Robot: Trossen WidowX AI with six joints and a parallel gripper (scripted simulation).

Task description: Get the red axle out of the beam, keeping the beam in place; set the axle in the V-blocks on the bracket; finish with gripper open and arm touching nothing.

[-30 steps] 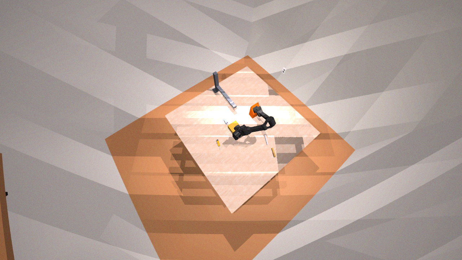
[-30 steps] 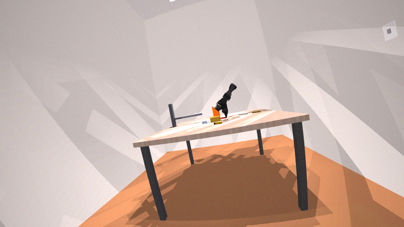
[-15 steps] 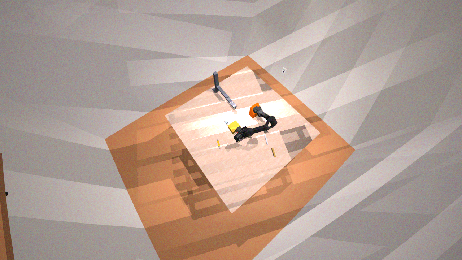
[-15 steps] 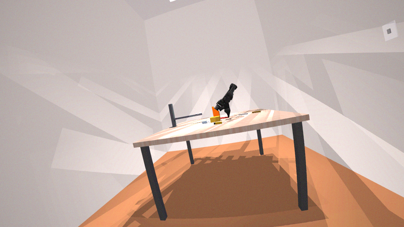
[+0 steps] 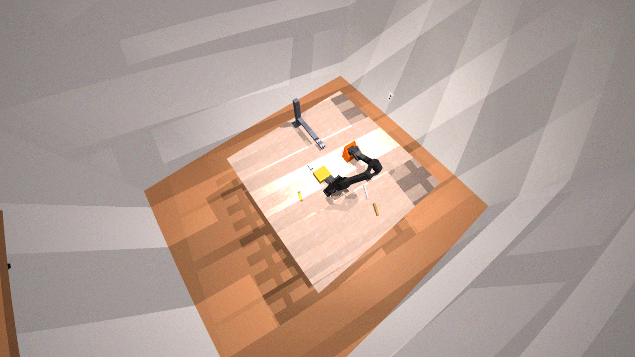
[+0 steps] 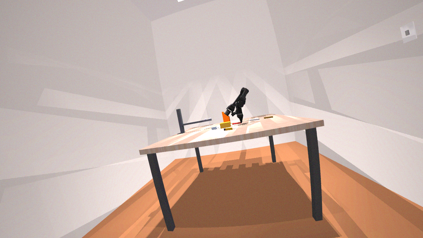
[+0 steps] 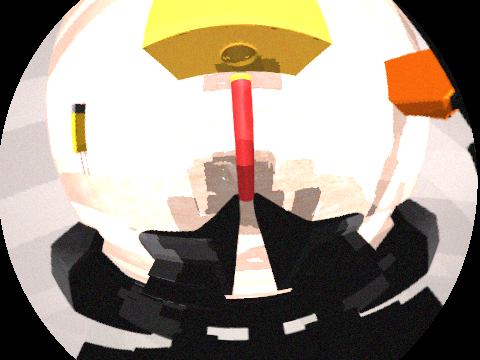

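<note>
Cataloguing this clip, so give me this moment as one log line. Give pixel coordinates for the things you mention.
tool [image 5: 329, 182] [image 6: 241, 122] [image 7: 246, 198]: shut on red axle [image 6: 236, 123] [image 7: 243, 130] | axle: out of yellow beam [image 5: 321, 174] [image 6: 225, 124] [image 7: 237, 37] | V-block placement: not done

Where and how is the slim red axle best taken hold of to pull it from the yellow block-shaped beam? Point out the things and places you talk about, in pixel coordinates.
Probably by its end facing away from the yellow beam [image 5: 321, 174] [image 6: 225, 124] [image 7: 235, 37], from above, fingers across its sides. The red axle [image 6: 236, 123] [image 7: 243, 120] is a long, straight rod lined up with the beam's round hole [image 7: 238, 54]; the gripper [image 5: 330, 181] [image 6: 241, 122] [image 7: 246, 198] has that end.
</note>
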